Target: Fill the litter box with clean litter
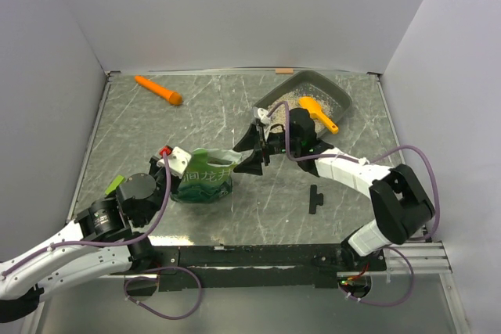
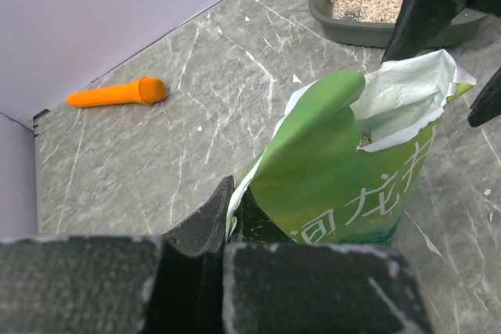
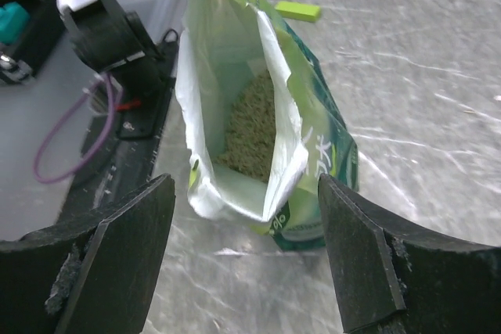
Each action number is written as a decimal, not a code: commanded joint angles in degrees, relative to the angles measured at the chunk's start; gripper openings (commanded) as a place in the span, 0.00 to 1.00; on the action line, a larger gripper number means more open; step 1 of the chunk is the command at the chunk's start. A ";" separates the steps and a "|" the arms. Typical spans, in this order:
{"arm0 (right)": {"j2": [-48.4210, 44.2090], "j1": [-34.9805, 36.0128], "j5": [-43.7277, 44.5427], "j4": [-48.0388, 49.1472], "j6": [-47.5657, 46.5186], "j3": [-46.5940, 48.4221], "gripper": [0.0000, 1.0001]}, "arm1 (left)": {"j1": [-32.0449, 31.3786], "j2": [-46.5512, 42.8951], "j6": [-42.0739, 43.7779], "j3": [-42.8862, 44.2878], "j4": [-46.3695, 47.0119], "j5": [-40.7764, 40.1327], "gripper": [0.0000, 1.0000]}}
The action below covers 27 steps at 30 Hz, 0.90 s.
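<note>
Now: litter box (image 1: 345, 96) holds clean litter (image 1: 334, 105), orange scoop (image 1: 316, 110); green bag (image 1: 202, 179) part-full.

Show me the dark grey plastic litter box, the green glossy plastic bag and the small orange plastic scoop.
dark grey plastic litter box (image 2: 356, 29): left wrist view, near wall.
green glossy plastic bag (image 2: 329, 170): left wrist view, front face.
small orange plastic scoop (image 1: 311, 105): top external view, scoop bowl.

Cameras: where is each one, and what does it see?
Top external: above and behind the arms, looking down; both show.
Left wrist: on the left gripper, facing the green bag and litter box; its fingers show.
Right wrist: behind the open right gripper, peering into the bag at clean litter.
Shared: all see the green bag.
</note>
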 commanded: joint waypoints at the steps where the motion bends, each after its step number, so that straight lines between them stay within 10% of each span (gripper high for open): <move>1: 2.57 0.32 -4.67 14.94 7.94 1.90 0.80 | 0.07 -1.61 -0.43 2.23 9.65 -2.21 0.01; 20: 9.86 3.04 -5.28 22.87 14.82 2.95 0.68 | 0.16 -2.49 -0.52 2.41 9.56 -2.91 0.01; 24: 10.39 3.84 -5.20 21.12 13.94 4.01 0.51 | 0.16 -2.31 -0.87 2.41 9.56 -2.91 0.01; 27: 10.40 4.10 -3.71 16.29 12.02 5.41 0.20 | 0.16 -2.40 -0.96 2.58 9.56 -3.00 0.01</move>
